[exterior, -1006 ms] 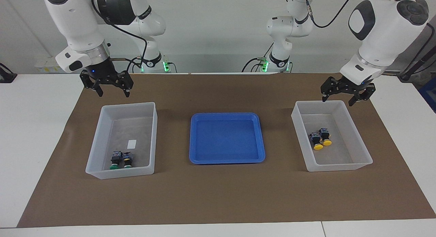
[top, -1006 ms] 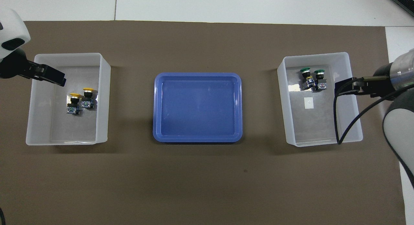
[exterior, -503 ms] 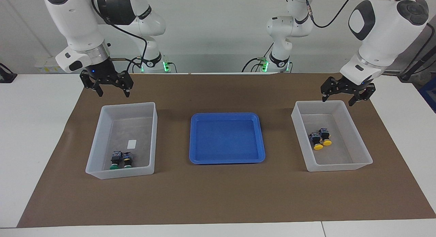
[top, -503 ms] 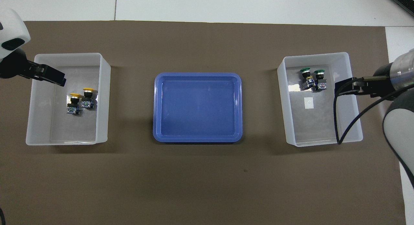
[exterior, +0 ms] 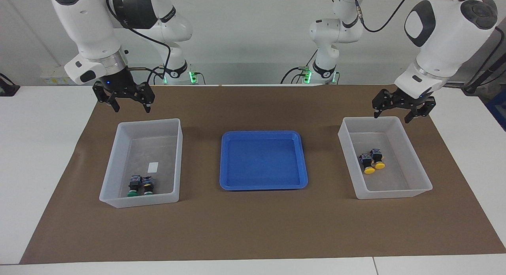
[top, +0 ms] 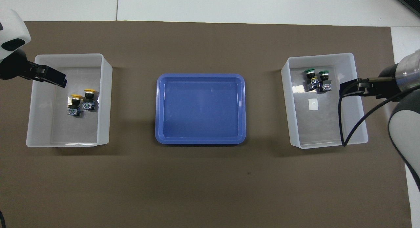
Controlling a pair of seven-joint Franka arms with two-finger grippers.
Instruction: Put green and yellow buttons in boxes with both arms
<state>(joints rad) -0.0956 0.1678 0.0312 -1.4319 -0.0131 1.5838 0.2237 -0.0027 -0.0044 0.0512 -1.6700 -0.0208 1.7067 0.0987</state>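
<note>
Two yellow buttons (exterior: 372,162) (top: 81,102) lie side by side in the translucent box (exterior: 395,192) (top: 105,100) at the left arm's end of the table. Two green buttons (exterior: 141,186) (top: 317,79) lie together in the matching box (exterior: 138,200) (top: 287,103) at the right arm's end. My left gripper (exterior: 391,116) (top: 52,78) hangs open and empty high over the yellow buttons' box. My right gripper (exterior: 132,107) (top: 347,88) hangs open and empty high over the green buttons' box.
A shallow blue tray (exterior: 263,160) (top: 200,108) lies between the two boxes with nothing in it. A brown mat (exterior: 253,227) covers the white table under everything. A black cable (top: 343,123) loops from the right arm over its box.
</note>
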